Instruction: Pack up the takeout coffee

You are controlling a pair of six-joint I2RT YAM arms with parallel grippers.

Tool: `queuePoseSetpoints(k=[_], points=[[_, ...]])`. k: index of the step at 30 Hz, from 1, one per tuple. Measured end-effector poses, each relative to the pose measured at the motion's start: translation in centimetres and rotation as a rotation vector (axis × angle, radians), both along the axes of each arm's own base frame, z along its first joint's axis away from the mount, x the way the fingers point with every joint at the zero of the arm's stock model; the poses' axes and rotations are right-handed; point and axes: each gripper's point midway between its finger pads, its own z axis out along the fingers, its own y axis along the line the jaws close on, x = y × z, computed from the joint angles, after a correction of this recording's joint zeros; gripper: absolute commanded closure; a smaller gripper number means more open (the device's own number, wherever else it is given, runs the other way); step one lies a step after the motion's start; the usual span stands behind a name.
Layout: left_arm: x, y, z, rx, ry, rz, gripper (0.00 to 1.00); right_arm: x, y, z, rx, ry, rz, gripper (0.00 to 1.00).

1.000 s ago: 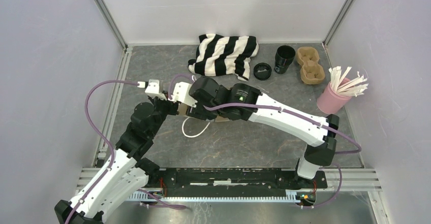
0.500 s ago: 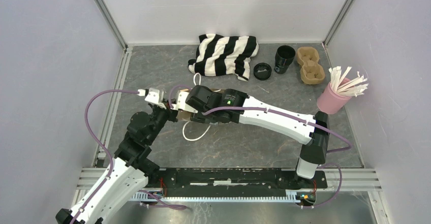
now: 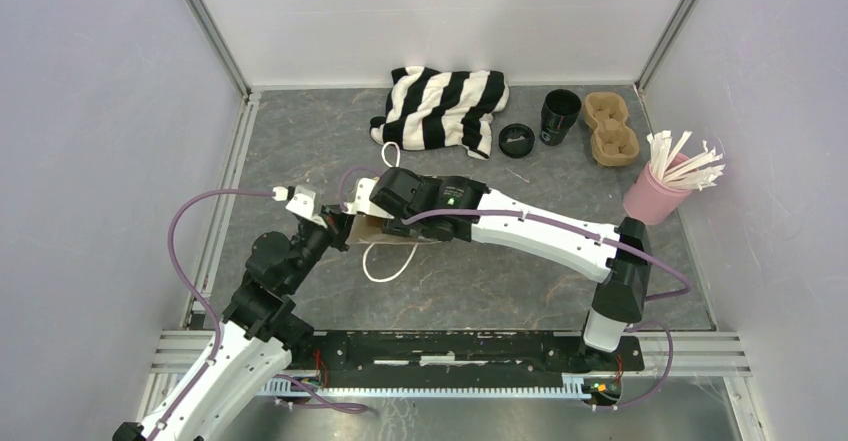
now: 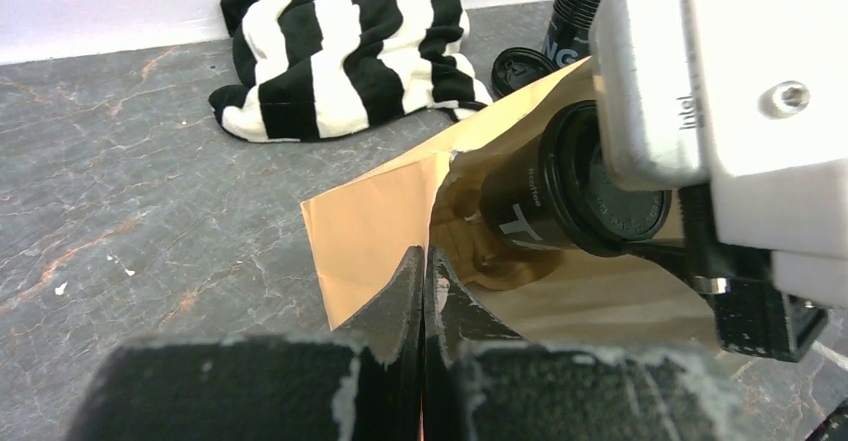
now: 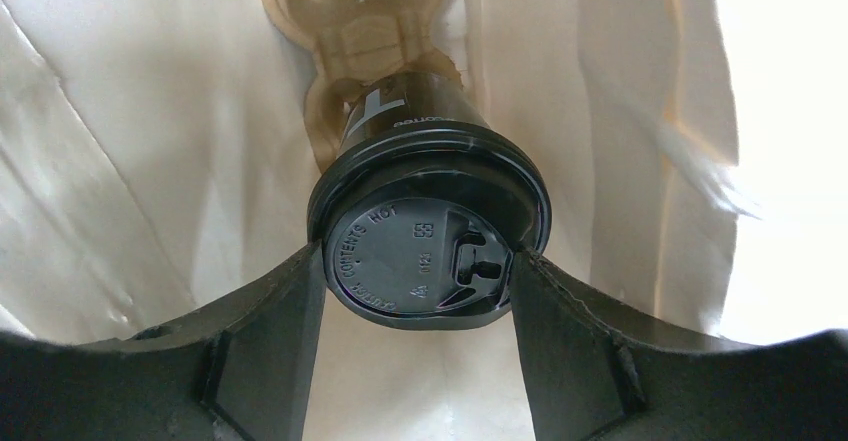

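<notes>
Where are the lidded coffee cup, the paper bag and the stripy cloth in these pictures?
takeout coffee (image 5: 425, 261): right wrist view, on the middle of its round black lid.
brown paper bag (image 4: 365, 236): left wrist view, on its outer wall beside the open mouth.
striped cloth (image 3: 445, 106): top external view, on its middle.

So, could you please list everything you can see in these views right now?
takeout coffee: one, black with lid, on its side in the bag's mouth
paper bag: one, brown, mid-table, mouth open
striped cloth: one, black and white, far edge
lidless cup: one, black, upright, right of the cloth
loose lid: one, black, between cloth and lidless cup
cup carrier: one, brown, far right
pink cup: one, right edge, holding white sticks
table: one, grey marbled
left claw: one, black, shut on the bag's edge
right claw: one, black, gripping the coffee's lid
</notes>
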Motion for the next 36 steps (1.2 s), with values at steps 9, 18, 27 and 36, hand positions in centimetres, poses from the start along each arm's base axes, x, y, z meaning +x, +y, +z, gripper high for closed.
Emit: queuePoseSetpoints(k=[9,18,27,36], points=[[-1.1,-1.0,-0.7,0.01,0.02,-0.079,0.98,-0.2,0.1,-1.6,0.018,0.016,-0.024,0.32],[-2.1,-1.6,-1.3,0.021,0.047,-0.138,0.98,-1.1,-0.3,-3.9,0.053,0.057,-0.035,0.32],[-2.3,-1.9,-1.5,0.025,0.059,-0.162,0.98,-0.5,-0.5,-5.4,0.048,0.024,-0.053,0.32],[-2.4,-1.9,-1.5,0.026,0.066,-0.165,0.98,0.2,-1.3,-4.5,0.05,-0.024,-0.066,0.31]])
